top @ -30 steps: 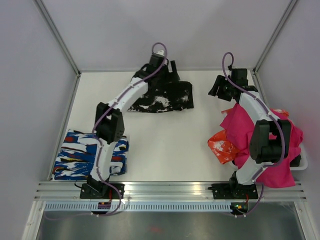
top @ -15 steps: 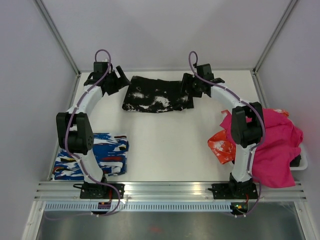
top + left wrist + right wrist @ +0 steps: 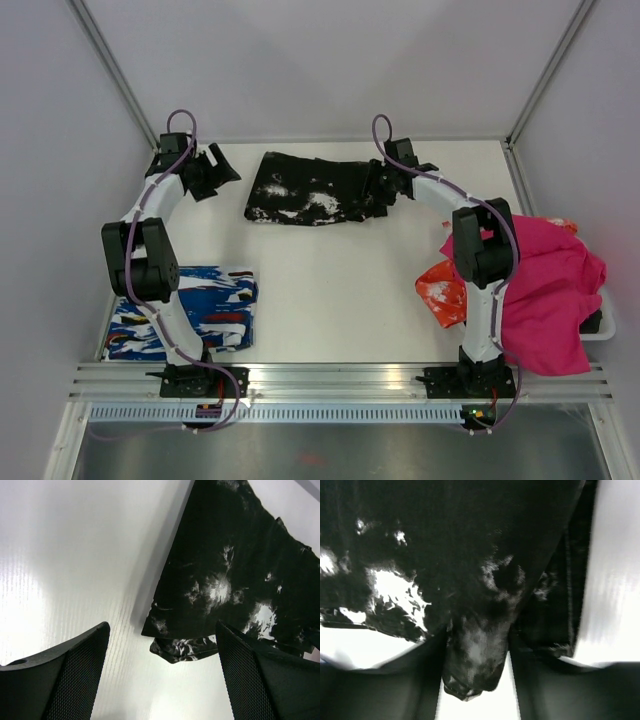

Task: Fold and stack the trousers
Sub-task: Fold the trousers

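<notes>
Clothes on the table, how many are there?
4. The black splattered trousers lie at the far middle, a blue streaked folded garment near left, a pink cloth near right, and an orange piece peeks from under it. More may hide beneath.

the trousers (image 3: pixel 470 570) look blurred in the right wrist view and run past its top and left edges.

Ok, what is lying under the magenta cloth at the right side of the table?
An orange cloth with white marks sticks out from under the magenta cloth, and a pale tray edge shows at its right. Anything else beneath is covered.
</notes>
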You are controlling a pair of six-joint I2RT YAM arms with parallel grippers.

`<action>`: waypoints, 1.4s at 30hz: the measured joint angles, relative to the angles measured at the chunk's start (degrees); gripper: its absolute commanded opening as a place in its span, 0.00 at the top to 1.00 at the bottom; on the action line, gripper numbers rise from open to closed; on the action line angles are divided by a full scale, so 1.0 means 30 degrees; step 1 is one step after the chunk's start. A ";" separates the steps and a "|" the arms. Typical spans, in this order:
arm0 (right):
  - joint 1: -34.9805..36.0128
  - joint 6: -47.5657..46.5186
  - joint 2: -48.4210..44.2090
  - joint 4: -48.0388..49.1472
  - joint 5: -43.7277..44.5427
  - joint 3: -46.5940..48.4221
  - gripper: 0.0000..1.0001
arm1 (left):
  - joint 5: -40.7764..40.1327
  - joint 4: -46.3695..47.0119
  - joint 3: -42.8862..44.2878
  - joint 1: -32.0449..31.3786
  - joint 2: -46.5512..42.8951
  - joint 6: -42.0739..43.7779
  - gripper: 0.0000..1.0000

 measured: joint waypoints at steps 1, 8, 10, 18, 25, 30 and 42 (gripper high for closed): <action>0.0124 0.0000 0.0117 0.0102 0.0036 0.0000 0.63 | 0.0175 0.0007 0.0000 0.0000 0.0146 0.0029 0.09; 0.0335 -0.0619 0.0991 -0.1297 0.0619 0.1719 0.97 | 0.0794 -0.0189 0.0000 0.0000 0.0772 0.0080 0.10; 0.0379 -0.1304 0.0991 -0.2069 0.1093 0.2703 0.98 | 0.0998 -0.0168 0.0000 0.0007 0.0772 0.0080 0.10; 0.0430 -0.4044 0.1129 -0.2827 0.1625 0.5552 0.99 | 0.1945 -0.0131 0.0000 0.0000 0.1020 0.0080 0.13; 0.0372 -0.5377 0.2528 -0.2747 0.1377 0.5646 0.96 | 0.2295 -0.0124 -0.0044 0.0000 0.1042 0.0080 0.14; 0.0204 -0.6207 0.3315 -0.3009 0.0860 0.6594 0.98 | 0.2419 -0.0124 -0.0073 0.0000 0.1042 0.0080 0.14; 0.0153 -0.7796 0.2608 -0.1195 -0.1501 0.7803 0.94 | 0.2718 -0.0109 -0.0102 0.0000 0.1071 0.0080 0.14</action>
